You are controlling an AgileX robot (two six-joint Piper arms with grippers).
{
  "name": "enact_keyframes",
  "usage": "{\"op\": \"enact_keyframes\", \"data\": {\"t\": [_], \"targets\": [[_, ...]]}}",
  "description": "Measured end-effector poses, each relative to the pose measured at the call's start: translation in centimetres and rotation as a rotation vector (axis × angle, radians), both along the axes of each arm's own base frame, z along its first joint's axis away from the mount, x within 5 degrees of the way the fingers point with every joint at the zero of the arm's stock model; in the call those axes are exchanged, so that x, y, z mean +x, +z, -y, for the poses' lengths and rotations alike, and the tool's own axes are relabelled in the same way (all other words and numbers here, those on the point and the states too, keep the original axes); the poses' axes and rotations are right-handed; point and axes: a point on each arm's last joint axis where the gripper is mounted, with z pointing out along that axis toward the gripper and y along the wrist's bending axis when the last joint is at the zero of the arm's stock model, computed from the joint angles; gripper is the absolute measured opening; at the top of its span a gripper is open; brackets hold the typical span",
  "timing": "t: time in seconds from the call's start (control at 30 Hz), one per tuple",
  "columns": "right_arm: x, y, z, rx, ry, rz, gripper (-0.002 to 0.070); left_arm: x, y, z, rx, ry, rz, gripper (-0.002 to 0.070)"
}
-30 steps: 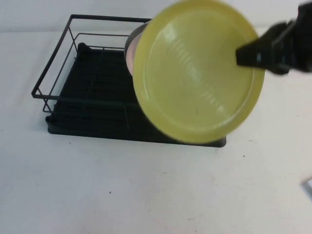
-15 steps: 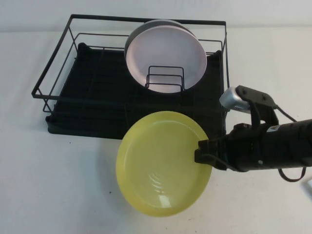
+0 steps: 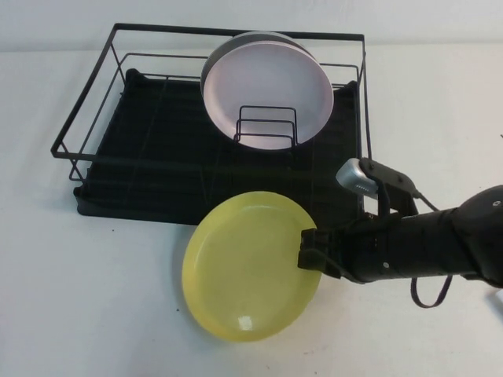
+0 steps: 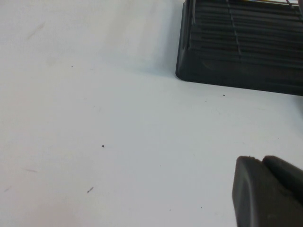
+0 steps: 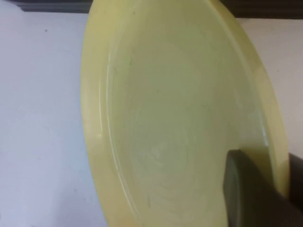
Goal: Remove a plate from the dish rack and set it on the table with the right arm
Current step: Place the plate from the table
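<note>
The plate (image 3: 250, 265) is round and pale yellow, with a low raised rim and a smooth, slightly shiny inside. It is out of the dish rack (image 3: 157, 149) now and sits low over the table (image 3: 94, 314), just in front of the rack's black tray. It looks a bit tilted, with the edge nearest the camera down low. I cannot tell if that edge touches the table yet.

The right gripper (image 3: 309, 255) has its fingers closed tight on the plate's rim, on the side that faces the right arm (image 3: 424, 247). So the plate sticks out from the gripper toward the robot's left, and the table is right below it. In the right wrist view the plate (image 5: 184, 118) fills almost everything, and one dark finger (image 5: 248, 189) lies on the inside near the rim.

I think the next step is to lay the plate flat and then let go.

A pale pink plate (image 3: 271, 90) stands in the little wire holder in the rack, with a grey plate (image 3: 214, 59) behind it.

The left gripper (image 4: 267, 189) is parked over bare table, near a corner of the tray (image 4: 236, 52). It holds nothing. Its fingers are shut.
</note>
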Motion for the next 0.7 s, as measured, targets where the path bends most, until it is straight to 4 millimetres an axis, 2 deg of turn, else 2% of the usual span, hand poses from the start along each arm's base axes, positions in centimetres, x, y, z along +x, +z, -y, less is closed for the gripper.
{"op": "enact_keyframes", "data": {"t": [0.2,0.53,0.7], "targets": [[0.4,-1.4,-0.2,-0.01,-0.025,-0.04,0.0068,0.0,0.0,0.0,0.0,0.0,0.0,-0.0004],[0.6,-2.3,-0.3,0.0,-0.053,-0.081,0.0071,0.0,0.0,0.0,0.0,0.0,0.0,-0.0004],[0.8,-2.5,-0.3,-0.012,-0.065,-0.076,0.0136,0.0,0.0,0.0,0.0,0.0,0.0,-0.0004]]}}
